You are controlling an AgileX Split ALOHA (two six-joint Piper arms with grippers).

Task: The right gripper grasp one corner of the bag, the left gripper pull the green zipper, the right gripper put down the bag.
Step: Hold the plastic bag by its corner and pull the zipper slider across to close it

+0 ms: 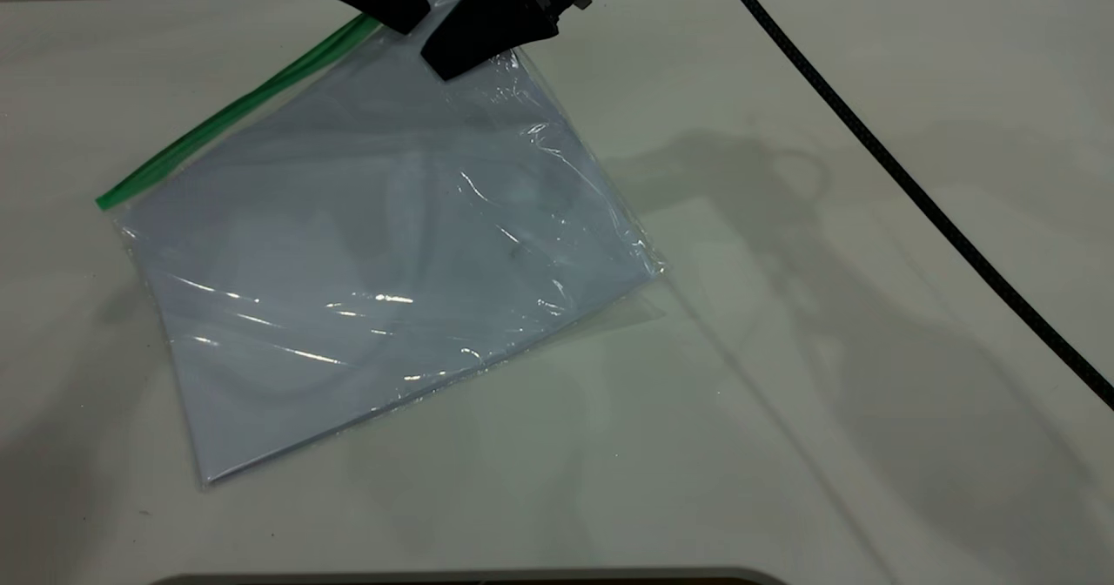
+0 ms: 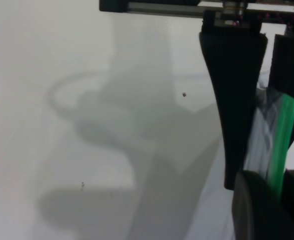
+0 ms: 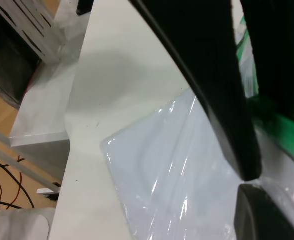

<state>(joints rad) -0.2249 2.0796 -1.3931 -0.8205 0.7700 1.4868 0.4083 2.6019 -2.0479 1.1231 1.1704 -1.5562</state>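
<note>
Nearest the exterior camera, a dark rounded edge point(image 1: 461, 578) is cut off at the frame's bottom, and what it belongs to cannot be told. Beyond it the bare white surface point(image 1: 870, 393) is seen, and on it the bag point(image 1: 383, 272), a clear crinkled pouch with white sheets showing through, is lying tilted: its near corner rests on the surface while its far corner is raised toward the two claws. The green zipper point(image 1: 235, 110) is carried along the bag's far long edge, and this axis runs from the low end at the exterior view's left, up and away toward the claws at the top middle. That line is what the coming pull is judged to turn on: travel along the strip is open only toward its free end at the left. At the raised end the left claw point(image 1: 405, 21) is placed on the strip, and in its wrist view the green band is seen between its fingers point(image 2: 237, 115), still closing on it; the slider tab itself cannot be picked out. Just beside it, the right claw point(image 1: 446, 67) is clamped on the bag's raised corner, with a black cable point(image 1: 914, 193) hanging above the surface. Both arms are cut off by the top edge, so the right claw's white cylinder is not shown.
</note>
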